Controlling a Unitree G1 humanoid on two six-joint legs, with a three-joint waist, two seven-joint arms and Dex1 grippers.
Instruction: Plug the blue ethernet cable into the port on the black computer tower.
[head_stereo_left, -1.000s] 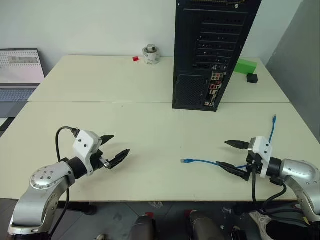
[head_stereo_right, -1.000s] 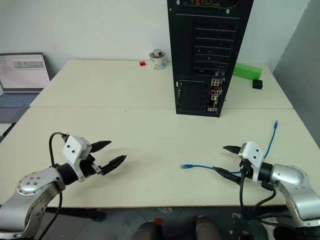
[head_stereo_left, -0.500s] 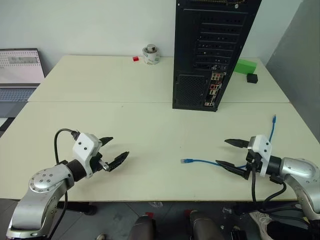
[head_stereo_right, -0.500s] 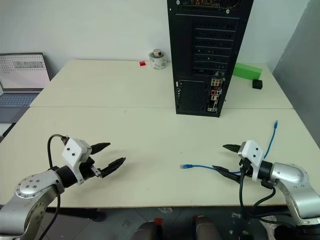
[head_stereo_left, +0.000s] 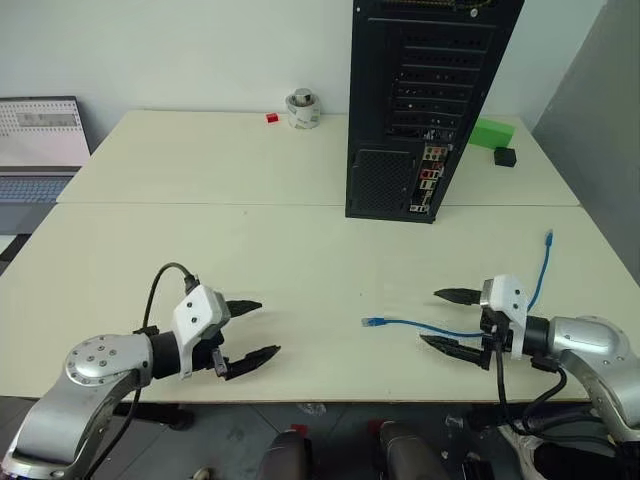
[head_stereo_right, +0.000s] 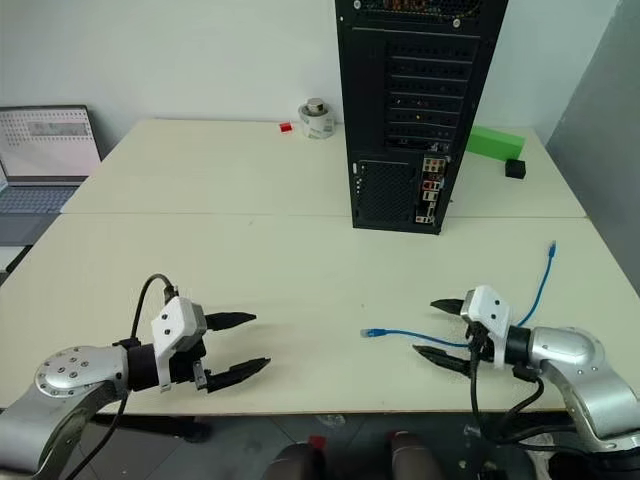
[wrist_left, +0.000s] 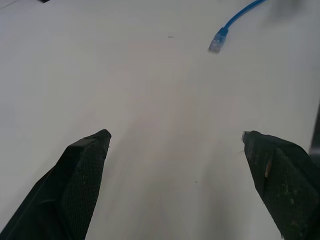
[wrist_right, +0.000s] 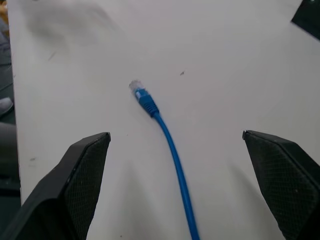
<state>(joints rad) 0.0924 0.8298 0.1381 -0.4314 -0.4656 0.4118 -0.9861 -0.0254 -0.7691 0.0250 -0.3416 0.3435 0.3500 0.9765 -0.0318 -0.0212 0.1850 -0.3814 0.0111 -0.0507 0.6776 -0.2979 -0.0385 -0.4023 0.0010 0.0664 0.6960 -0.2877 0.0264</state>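
Note:
The blue ethernet cable (head_stereo_left: 400, 324) lies on the cream table, one plug (head_stereo_left: 373, 322) near the front middle and the other end (head_stereo_left: 548, 238) at the right. My right gripper (head_stereo_left: 432, 317) is open, its fingers on either side of the cable some way behind the near plug (wrist_right: 140, 94), and it is not gripping. My left gripper (head_stereo_left: 262, 328) is open at the front left, pointing right toward that plug (wrist_left: 216, 44), with bare table between. The black computer tower (head_stereo_left: 420, 110) stands upright at the back, its rear strip of coloured sockets (head_stereo_left: 430, 180) facing me.
A laptop (head_stereo_left: 40, 140) sits at the far left edge. A tape roll (head_stereo_left: 302, 108) and a small red piece (head_stereo_left: 271, 118) are at the back. A green block (head_stereo_left: 490, 132) and a small black block (head_stereo_left: 504, 156) lie right of the tower.
My left gripper has swung right and nearer the table's front edge, now pointing toward the cable's plug. My right gripper has shifted slightly left along the cable. Both stay open.

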